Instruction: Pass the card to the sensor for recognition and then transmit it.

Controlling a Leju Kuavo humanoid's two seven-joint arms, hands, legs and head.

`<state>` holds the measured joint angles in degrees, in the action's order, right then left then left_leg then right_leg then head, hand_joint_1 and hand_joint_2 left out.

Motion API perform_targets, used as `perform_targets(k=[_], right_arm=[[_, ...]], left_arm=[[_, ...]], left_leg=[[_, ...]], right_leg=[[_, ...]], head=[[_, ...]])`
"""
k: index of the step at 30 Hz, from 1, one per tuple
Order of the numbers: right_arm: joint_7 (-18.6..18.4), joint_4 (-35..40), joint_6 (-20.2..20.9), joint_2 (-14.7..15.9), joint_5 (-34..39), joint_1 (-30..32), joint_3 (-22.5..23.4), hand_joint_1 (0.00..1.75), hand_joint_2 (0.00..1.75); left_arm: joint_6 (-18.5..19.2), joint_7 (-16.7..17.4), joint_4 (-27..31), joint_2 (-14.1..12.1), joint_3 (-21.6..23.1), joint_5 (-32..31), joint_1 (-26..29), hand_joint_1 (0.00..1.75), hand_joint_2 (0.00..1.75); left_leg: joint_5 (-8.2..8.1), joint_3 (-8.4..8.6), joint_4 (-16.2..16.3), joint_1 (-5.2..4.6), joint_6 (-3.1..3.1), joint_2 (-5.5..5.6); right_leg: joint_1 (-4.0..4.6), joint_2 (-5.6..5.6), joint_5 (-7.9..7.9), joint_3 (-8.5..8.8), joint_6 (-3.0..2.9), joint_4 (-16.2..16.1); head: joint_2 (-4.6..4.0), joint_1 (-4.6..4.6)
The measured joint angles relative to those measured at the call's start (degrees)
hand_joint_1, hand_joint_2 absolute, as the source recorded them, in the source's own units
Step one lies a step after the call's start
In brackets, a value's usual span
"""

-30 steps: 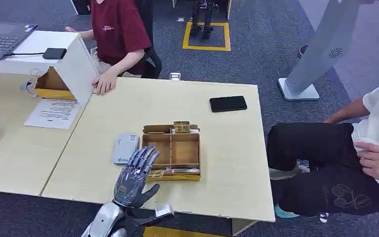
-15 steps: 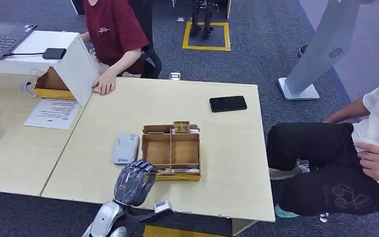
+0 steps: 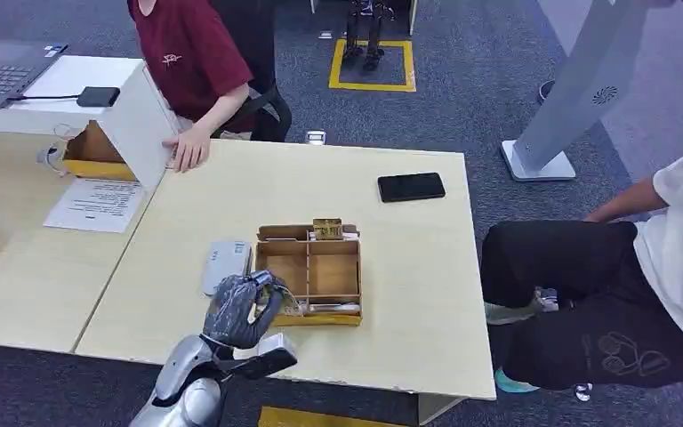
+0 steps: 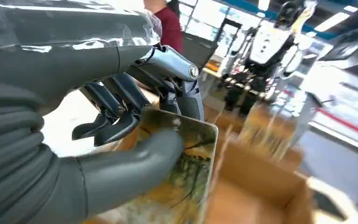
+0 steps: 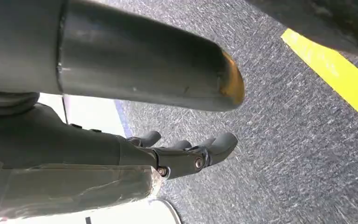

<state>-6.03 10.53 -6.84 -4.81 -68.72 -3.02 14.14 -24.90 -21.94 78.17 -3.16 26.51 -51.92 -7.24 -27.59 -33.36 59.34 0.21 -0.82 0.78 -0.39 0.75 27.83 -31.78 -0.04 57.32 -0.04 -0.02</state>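
Left hand [image 3: 242, 309] pinching card [image 4: 182, 177] between thick grey thumb and dark fingers [image 4: 116, 126], hovering over front-left corner of cardboard box [image 3: 309, 271], near table's [image 3: 409, 294] front edge. Card flat, glossy, green-yellow print. Box shallow, partitioned; small printed cards standing along rear wall, more lying in front slot. Rounded white-grey sensor [image 3: 227, 265] lying just beside box's left wall. Right hand [image 5: 186, 154] hanging over grey carpet, fingers loosely apart, holding nothing.
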Motion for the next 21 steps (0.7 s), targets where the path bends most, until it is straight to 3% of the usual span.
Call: perform_targets(k=[6, 16, 21], right_arm=[[-0.04, 0.00, 0.50, 0.00, -0.59, -0.01, 0.79, 0.00, 0.00], [-0.04, 0.00, 0.50, -0.02, -0.61, -0.04, 1.42, 0.00, 0.00], [-0.66, 0.00, 1.03, -0.02, -1.62, -0.05, 1.75, 0.00, 0.00]], left_arm=[[5.82, 0.90, 8.03, -4.75, -0.11, 4.36, -5.82, 1.75, 1.75], [5.87, 1.05, 11.64, -7.20, -0.18, 4.40, -7.89, 1.75, 1.75], [4.03, 6.69, 12.42, -9.19, -1.95, 1.47, -11.70, 1.75, 1.75]], left_leg=[[0.10, -0.01, 0.00, 0.01, 0.03, 0.02], [0.09, 0.00, 0.00, -0.01, 0.03, 0.02], [0.13, -0.01, 0.01, 0.01, 0.06, 0.03]], right_leg=[[0.01, -0.02, -0.03, 0.01, 0.00, 0.02], [-0.01, -0.01, -0.03, 0.01, 0.00, 0.02], [0.00, -0.02, -0.07, -0.01, 0.01, 0.02]], head=[[0.00, 0.00], [0.00, 0.00], [0.00, -0.02]])
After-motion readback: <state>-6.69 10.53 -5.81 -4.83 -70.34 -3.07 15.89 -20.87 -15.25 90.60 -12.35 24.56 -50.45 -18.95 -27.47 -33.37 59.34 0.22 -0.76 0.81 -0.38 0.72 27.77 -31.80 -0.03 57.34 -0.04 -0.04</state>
